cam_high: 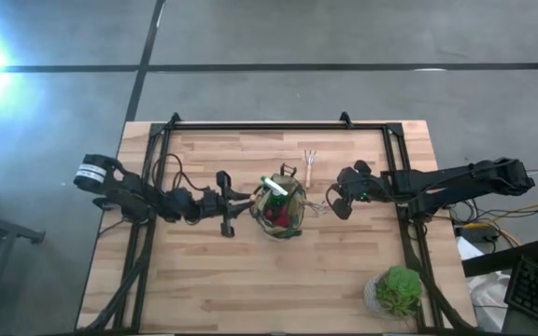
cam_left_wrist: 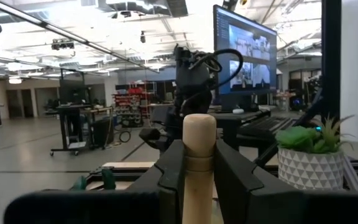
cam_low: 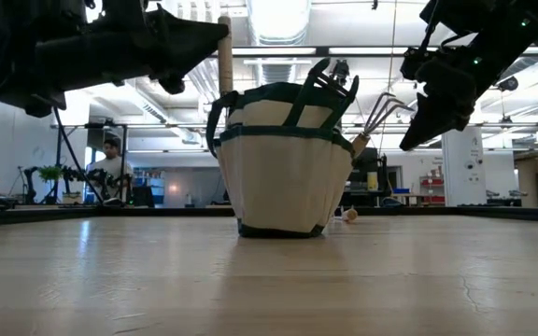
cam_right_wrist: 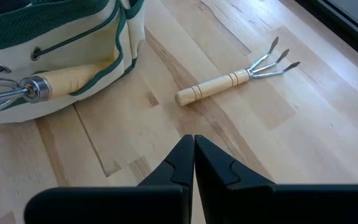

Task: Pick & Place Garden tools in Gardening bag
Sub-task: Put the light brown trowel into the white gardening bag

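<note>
The khaki gardening bag [cam_high: 279, 209] stands at the table's middle, with a green spray bottle [cam_high: 273, 188] and a red tool [cam_high: 270, 215] inside. A wooden-handled fork [cam_right_wrist: 61, 79] sticks out of its outer pocket. Another fork [cam_right_wrist: 235, 77] lies flat on the table beyond the bag. My left gripper [cam_high: 241, 199] hangs at the bag's left rim, shut on a wooden-handled tool [cam_low: 224, 56] whose metal end is hidden. My right gripper [cam_right_wrist: 193, 149] hovers shut to the right of the bag, holding nothing. My left gripper pinches the tool's wooden handle [cam_left_wrist: 199, 163] between its two fingers [cam_left_wrist: 171, 169], just below the rounded free end [cam_left_wrist: 199, 123]. The fingers come from the table's left and lie across the handle. The handle stands upright, lifted clear of the table at the bag's left rim.
A potted green plant [cam_high: 398, 291] stands at the table's near right corner. A black frame [cam_high: 269, 125] runs along the far and side edges. Bare wood lies in front of the bag. A person [cam_low: 110, 168] sits in the room far behind.
</note>
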Tool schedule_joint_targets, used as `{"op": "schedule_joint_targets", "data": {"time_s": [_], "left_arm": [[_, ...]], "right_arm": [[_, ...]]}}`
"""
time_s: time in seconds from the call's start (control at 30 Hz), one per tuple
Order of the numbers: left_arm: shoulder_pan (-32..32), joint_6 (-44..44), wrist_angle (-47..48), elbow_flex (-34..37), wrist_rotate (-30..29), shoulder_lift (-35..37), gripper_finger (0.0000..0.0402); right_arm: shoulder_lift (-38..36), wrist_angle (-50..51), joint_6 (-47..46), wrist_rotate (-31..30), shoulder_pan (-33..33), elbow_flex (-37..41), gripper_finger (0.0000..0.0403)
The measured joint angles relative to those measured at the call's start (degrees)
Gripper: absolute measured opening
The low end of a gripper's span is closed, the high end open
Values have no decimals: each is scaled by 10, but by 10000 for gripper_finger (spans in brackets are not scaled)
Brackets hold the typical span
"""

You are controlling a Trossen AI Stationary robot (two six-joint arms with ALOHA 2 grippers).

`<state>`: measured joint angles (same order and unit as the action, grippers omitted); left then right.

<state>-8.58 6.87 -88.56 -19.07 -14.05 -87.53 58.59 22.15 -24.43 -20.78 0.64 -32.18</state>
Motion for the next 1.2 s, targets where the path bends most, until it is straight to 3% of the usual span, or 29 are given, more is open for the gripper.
{"op": "schedule_joint_targets", "data": {"time_s": [0.7, 0.93, 1.2], "left_arm": [[2, 35, 48, 2, 25, 0, 60], [3, 42, 19, 2, -23, 0, 60], [3, 62, 57, 2, -17, 0, 60]], "right_arm": [[0, -1, 0, 0, 0, 0, 8], [0, -1, 0, 1, 0, 0, 8], [0, -1, 0, 2, 0, 0, 8]]}}
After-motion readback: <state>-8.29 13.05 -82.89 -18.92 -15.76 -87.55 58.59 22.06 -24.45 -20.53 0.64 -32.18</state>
